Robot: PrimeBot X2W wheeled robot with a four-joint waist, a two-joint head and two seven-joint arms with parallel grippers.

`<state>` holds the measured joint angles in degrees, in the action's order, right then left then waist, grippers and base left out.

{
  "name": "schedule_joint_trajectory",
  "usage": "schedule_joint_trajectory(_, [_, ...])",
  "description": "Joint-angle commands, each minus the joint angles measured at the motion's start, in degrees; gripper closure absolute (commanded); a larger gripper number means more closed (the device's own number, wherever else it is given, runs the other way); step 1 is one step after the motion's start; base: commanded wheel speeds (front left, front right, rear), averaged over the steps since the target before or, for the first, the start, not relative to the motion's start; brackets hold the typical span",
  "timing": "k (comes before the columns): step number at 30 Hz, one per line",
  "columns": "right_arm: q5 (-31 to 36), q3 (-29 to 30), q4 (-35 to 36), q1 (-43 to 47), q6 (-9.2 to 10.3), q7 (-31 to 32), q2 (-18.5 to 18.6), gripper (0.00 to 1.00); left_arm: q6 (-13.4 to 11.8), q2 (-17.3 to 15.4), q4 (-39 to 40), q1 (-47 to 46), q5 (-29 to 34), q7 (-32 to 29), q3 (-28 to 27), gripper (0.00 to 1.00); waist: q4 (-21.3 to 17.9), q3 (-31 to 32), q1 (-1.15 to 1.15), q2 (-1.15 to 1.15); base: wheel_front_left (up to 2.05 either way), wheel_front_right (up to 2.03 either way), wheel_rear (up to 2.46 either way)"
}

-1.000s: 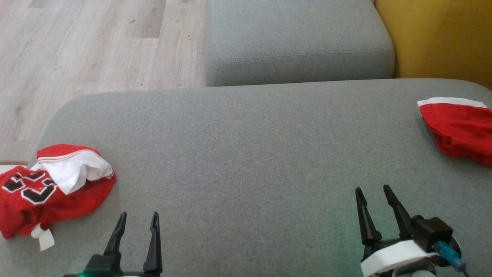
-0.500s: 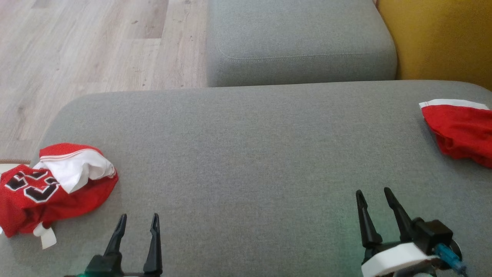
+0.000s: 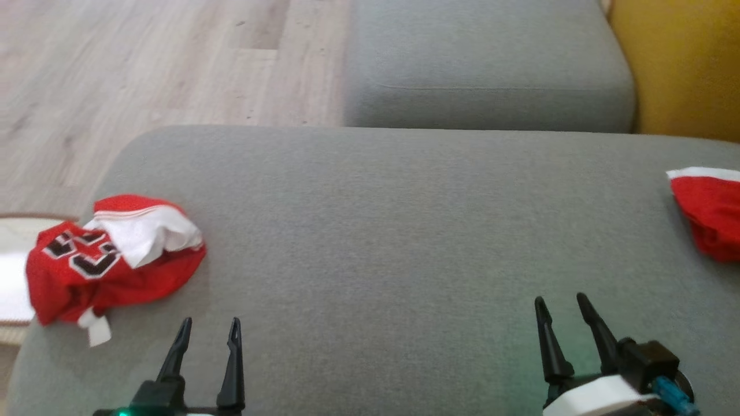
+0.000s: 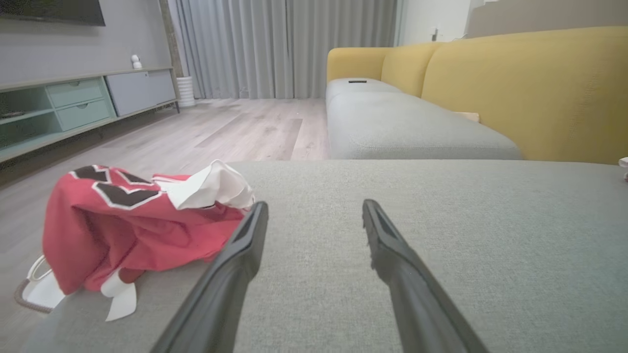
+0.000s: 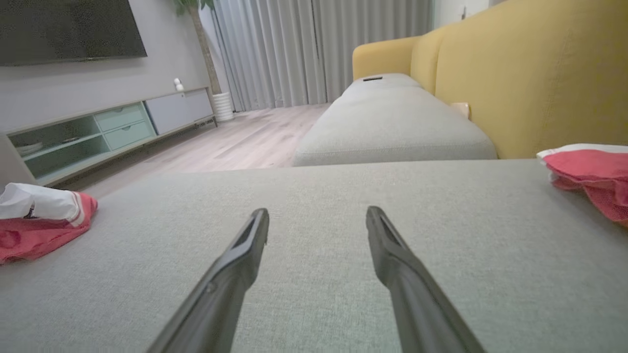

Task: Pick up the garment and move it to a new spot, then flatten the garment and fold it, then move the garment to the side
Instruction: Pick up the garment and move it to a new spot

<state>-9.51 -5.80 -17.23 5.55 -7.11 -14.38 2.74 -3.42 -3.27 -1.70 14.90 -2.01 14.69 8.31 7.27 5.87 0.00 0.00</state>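
Hovering at near edge of cushion (image 3: 376, 231), left gripper (image 3: 210, 321) and right gripper (image 3: 560, 299) spread, grasping nothing; crumpled jersey (image 3: 115, 260) at left edge, likely awaiting pickup; red garment (image 3: 708, 214) at right edge, seemingly set aside.

The grey seat cushion (image 3: 370, 231) is showing coarse, matt woven cloth across its whole top. At its left edge the red garment (image 3: 133, 277) is looking like thin, matt cloth, creasing softly, with a smoother white cloth lining turning outward and black-and-white numerals lying flat on it. At the right edge a second red garment (image 3: 708, 214) is showing the same matt cloth with a white band. The floor (image 3: 144, 58) is appearing as pale wood-grain planks, smooth with a faint sheen. The yellow backrest (image 4: 515, 93) is looking matt and cloth-covered. The left gripper (image 3: 210, 322) and right gripper (image 3: 559, 299) are showing dark, smooth, matt plastic-looking fingers.
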Motion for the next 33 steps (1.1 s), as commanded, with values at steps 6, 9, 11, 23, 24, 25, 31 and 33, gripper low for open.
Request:
schedule_joint_trajectory(6, [0.1,-1.9,1.7,-1.3,-0.37,-0.6,0.2,0.0,0.4,-0.1,3.3,-3.2,0.9,0.3,-2.7,0.0,5.9,-0.2,0.0,0.0,0.0,0.0,0.0])
schedule_joint_trajectory(9, [-0.5,-1.7,1.8,-1.1,-0.37,-0.6,0.2,0.0,0.4,-0.3,3.6,-2.9,1.1,0.3,-2.8,0.0,8.5,-0.3,0.0,0.0,0.0,0.0,0.0])
schedule_joint_trajectory(11, [-0.7,-1.8,1.8,-1.1,-0.37,-0.6,0.2,0.0,0.4,-0.6,3.8,-2.8,1.2,0.3,-3.0,0.0,10.1,-0.5,0.0,0.0,0.0,0.0,0.0])
schedule_joint_trajectory(23, [-1.3,-1.6,1.8,-1.1,-0.37,-0.6,0.1,0.0,0.4,-1.5,4.7,-2.6,1.2,0.3,-3.9,0.0,17.4,-1.3,0.0,0.0,0.0,0.0,0.0])
schedule_joint_trajectory(24, [-1.2,-1.6,1.7,-1.1,-0.37,-0.6,0.1,0.0,0.4,-1.5,4.8,-2.6,1.2,0.3,-3.9,0.0,17.8,-1.4,0.0,0.0,0.0,0.0,0.0])
schedule_joint_trajectory(25, [-1.2,-1.6,1.7,-1.1,-0.37,-0.6,0.1,0.0,0.4,-1.5,4.9,-2.6,1.2,0.3,-3.9,0.0,18.2,-1.5,0.0,0.0,0.0,0.0,0.0])
schedule_joint_trajectory(31, [0.2,-1.1,2.1,-1.7,-0.37,-0.6,0.1,0.0,0.6,-1.9,5.3,-4.4,1.4,0.3,-3.8,0.0,19.5,-3.8,0.0,0.0,0.0,0.0,0.0])
schedule_joint_trajectory(33, [1.3,-0.9,2.3,-2.4,-0.37,-0.6,0.4,0.0,1.0,-2.0,6.1,-7.0,1.5,0.3,-3.5,0.0,19.5,-6.0,0.0,0.0,0.0,0.0,0.0])
